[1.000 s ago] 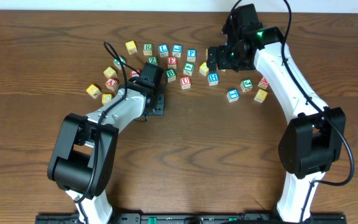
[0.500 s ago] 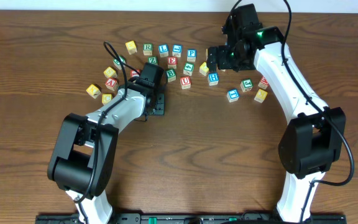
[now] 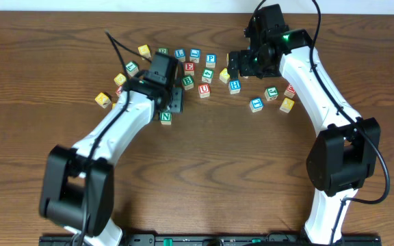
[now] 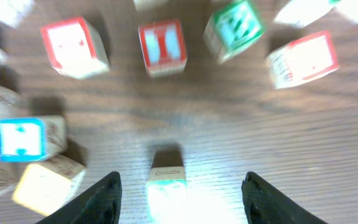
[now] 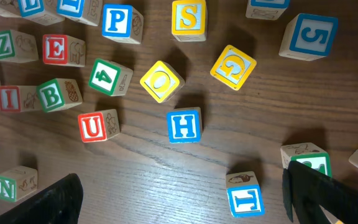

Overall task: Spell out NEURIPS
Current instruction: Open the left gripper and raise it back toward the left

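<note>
Arms, two; grippers, two; right spread wide, left part open, neither holding anything.

Left gripper (image 4: 180, 196): fingers (image 4: 104, 199) stand either side of a single cube with bare wood showing in each gap; that cube's top face is washed out to a greenish blur in the wrist view, letter unreadable there; overhead, the green N cube (image 3: 165, 117) sits just beside this gripper, toward the robot, apart from the main scatter.

Right gripper (image 5: 182, 186): fingers hang over bare table (image 3: 217, 157); the blue H cube (image 5: 184, 126) is nearest, not touched.

Lettered cubes wanted, six readable from the right wrist:
- N cube, one, lower left, alone;
- red E cube (image 5: 58, 50), one, beside the green Z cube (image 5: 5, 45);
- red U cube (image 5: 95, 126), one, below the green B cube (image 5: 58, 94);
- red I cube (image 5: 10, 98), one, touching the B cube;
- blue P cube (image 5: 117, 20), one, top row;
- yellow S cube (image 5: 189, 17), one, top row, right of the P cube.

The R I cannot pick out.

Others: yellow O cube (image 5: 161, 81), yellow G cube (image 5: 234, 67), green 4 cube (image 5: 109, 76), blue 5 cube (image 5: 308, 36); one each.
</note>
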